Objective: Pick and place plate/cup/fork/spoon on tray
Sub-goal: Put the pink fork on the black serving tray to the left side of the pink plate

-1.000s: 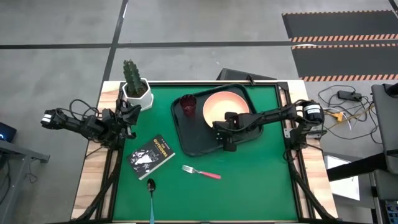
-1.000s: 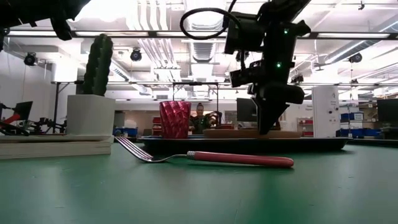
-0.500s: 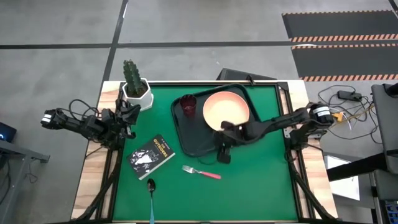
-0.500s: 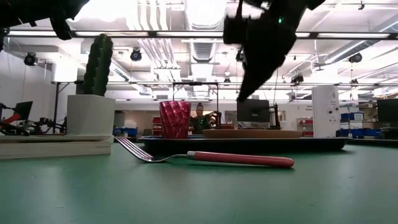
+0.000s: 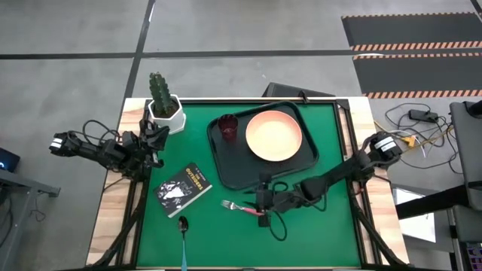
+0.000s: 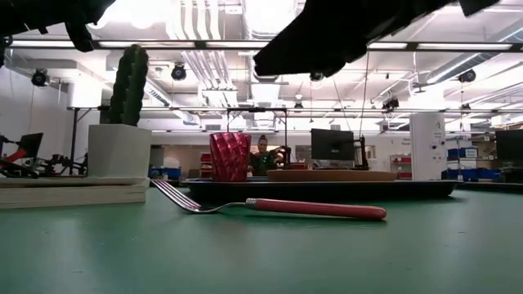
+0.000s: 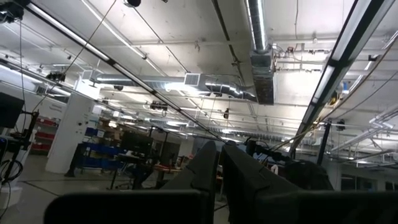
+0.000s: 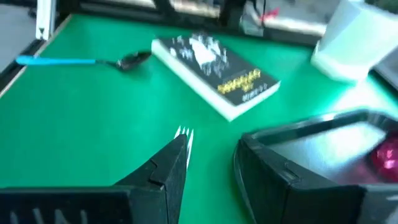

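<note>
The peach-pink plate (image 5: 274,135) and the dark red cup (image 5: 227,126) stand on the dark tray (image 5: 230,169). The pink-handled fork (image 5: 242,208) lies flat on the green table in front of the tray's near rim. The blue-handled spoon (image 5: 183,233) lies near the table's near edge. My right gripper (image 5: 260,200) is open and hovers above the fork's handle; the fork's tines (image 8: 185,132) show beside one of its fingers. My left gripper (image 5: 157,140) is shut and waits at the table's left edge.
A black book with yellow lettering (image 5: 183,188) lies left of the fork. A cactus in a white pot (image 5: 163,105) stands at the far left corner. There is bare green table to the right of the fork and in front of the tray.
My right gripper has left the plate's near edge, risen, and gone toward the table's near edge over the tray's rim. It now hovers above the fork. The plate, cup, fork and spoon have stayed where they were.
</note>
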